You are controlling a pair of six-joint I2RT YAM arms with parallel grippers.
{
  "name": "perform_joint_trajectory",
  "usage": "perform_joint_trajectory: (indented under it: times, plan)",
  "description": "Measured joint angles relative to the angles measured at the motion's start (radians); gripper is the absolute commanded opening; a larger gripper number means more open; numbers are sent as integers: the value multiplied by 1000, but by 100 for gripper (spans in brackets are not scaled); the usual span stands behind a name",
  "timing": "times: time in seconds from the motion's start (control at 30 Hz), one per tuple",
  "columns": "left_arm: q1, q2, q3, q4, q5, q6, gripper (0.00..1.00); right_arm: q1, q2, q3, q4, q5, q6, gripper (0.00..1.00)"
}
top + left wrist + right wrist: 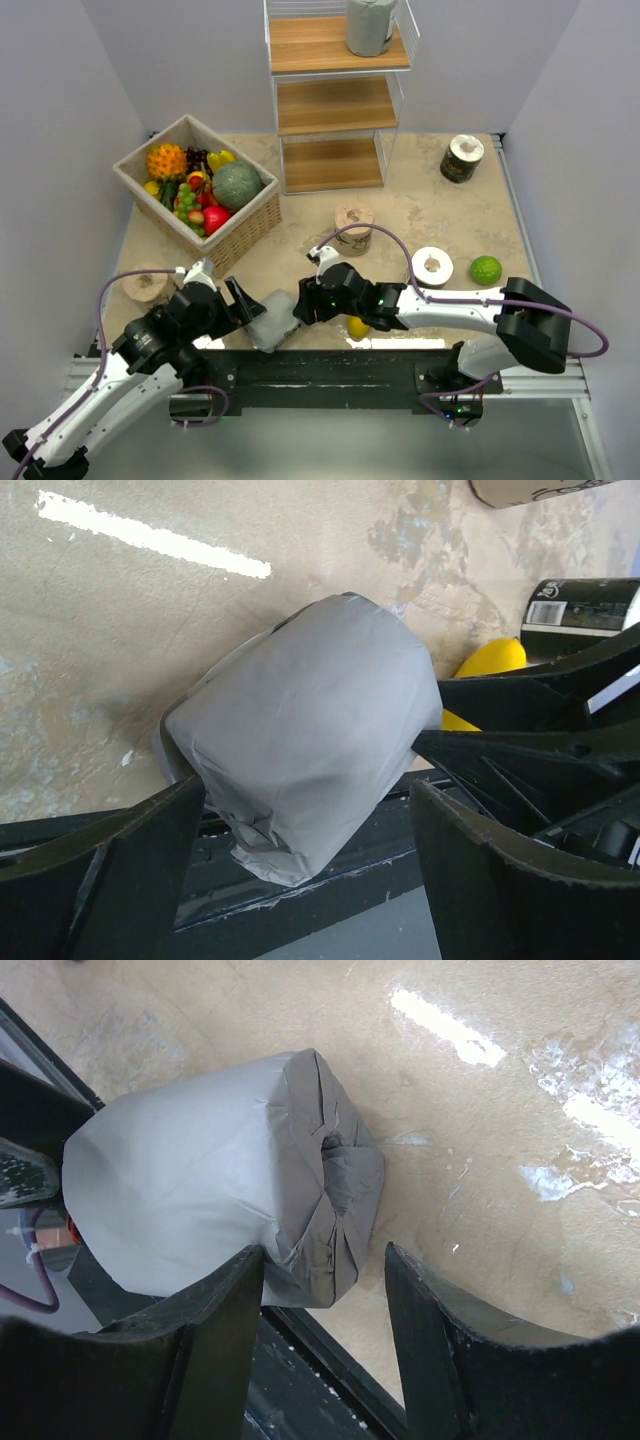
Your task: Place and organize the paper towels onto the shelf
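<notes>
Left gripper point(308, 783) and right gripper point(325, 1252) flank a grey roll point(272, 322) on the mottled beige table point(420, 200).

Wicker fruit basket point(245, 225) rear left; lime point(486, 270) right; mango point(357, 327) near edge.

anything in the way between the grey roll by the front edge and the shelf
Nothing sits squarely in line. The grey roll faces a gap up to the shelf, with the wicker basket on the gap's left side and a tan roll on its right.
</notes>
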Motion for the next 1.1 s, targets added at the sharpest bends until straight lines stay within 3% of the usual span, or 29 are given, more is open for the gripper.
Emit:
perform_joint_trajectory:
  times: [0.53, 0.8, 1.1]
  plan:
    - [0, 38, 67, -9, -60, 18, 91, -1, 0, 62, -48, -26, -62, 66]
    - [0, 8, 79, -26, -87, 18, 91, -1, 71, 180, -76, -34, -117, 58]
    - [0, 21, 85, -55, -103, 38, 91, -35, 121, 167, -49, -32, -117, 52]
